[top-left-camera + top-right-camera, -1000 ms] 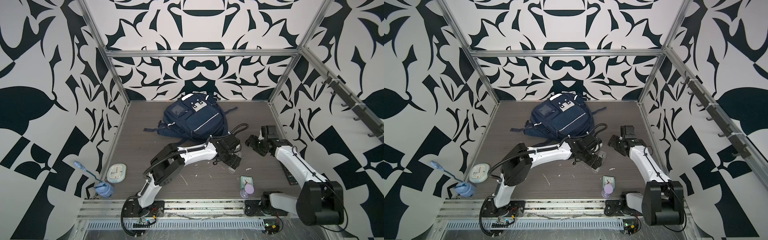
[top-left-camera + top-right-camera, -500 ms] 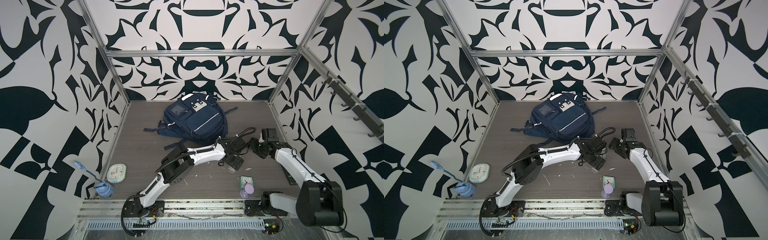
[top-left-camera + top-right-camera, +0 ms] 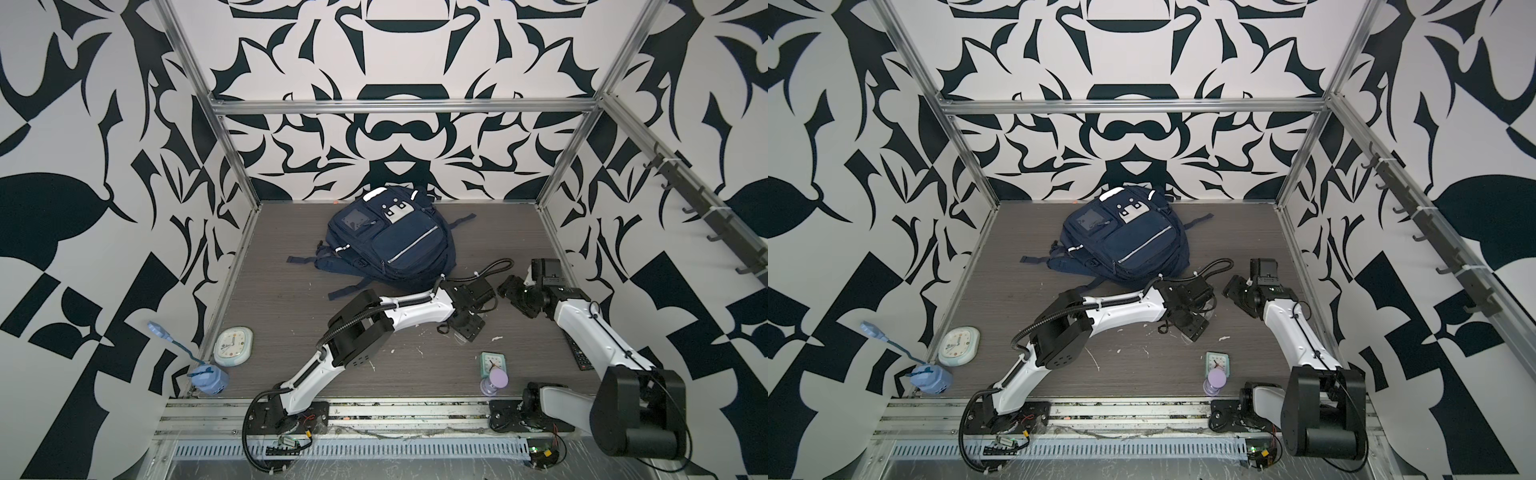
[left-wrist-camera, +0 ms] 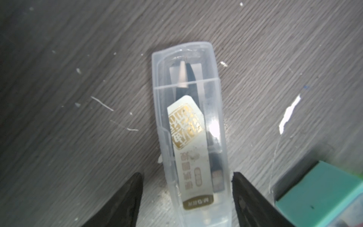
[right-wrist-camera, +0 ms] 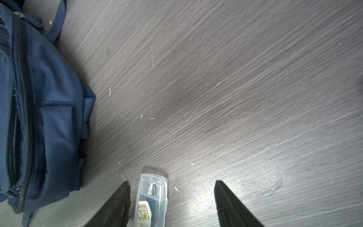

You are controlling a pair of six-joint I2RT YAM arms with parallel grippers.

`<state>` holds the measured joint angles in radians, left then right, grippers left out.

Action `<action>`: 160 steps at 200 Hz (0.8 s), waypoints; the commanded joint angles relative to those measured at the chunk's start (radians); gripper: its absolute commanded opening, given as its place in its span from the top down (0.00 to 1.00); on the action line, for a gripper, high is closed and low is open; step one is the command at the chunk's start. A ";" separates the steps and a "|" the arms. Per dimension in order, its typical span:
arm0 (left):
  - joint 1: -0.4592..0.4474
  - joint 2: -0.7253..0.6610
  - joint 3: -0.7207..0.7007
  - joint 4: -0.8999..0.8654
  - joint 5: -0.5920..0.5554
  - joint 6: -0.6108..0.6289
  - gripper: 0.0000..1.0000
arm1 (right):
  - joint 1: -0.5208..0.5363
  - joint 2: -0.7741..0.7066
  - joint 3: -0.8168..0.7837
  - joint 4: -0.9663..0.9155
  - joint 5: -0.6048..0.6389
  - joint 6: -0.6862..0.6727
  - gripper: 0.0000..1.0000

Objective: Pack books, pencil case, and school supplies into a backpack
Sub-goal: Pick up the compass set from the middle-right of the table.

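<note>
While the left gripper (image 4: 186, 174) is hanging low over the table (image 4: 78, 98) with jaws spread, the school supplies packet (image 4: 188, 121) is lying flat between its fingers (image 4: 121, 202), a gap showing on one side. The right gripper (image 5: 171, 181) is hovering nearby, spread and empty, the backpack (image 5: 39, 108) lying to its left.

Mint square clock (image 3: 493, 363), purple hourglass (image 3: 494, 380), oval clock (image 3: 233, 347), blue gooseneck gadget (image 3: 208, 378)

Grey wood-grain tabletop (image 3: 291, 299) carries the backpack (image 3: 395, 245), the clear packet (image 4: 190, 137), a mint clock (image 3: 492, 361) and white scraps (image 4: 289, 114)
</note>
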<state>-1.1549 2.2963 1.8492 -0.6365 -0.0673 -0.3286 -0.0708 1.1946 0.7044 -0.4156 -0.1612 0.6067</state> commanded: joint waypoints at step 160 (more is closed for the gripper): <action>-0.046 0.052 0.037 -0.083 -0.119 0.071 0.36 | -0.004 0.011 -0.017 0.026 0.008 -0.012 0.30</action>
<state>-1.1938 2.3325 1.8946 -0.6960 -0.1909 -0.2657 -0.0708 1.2118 0.6914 -0.3977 -0.1711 0.6060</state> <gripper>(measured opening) 0.652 0.699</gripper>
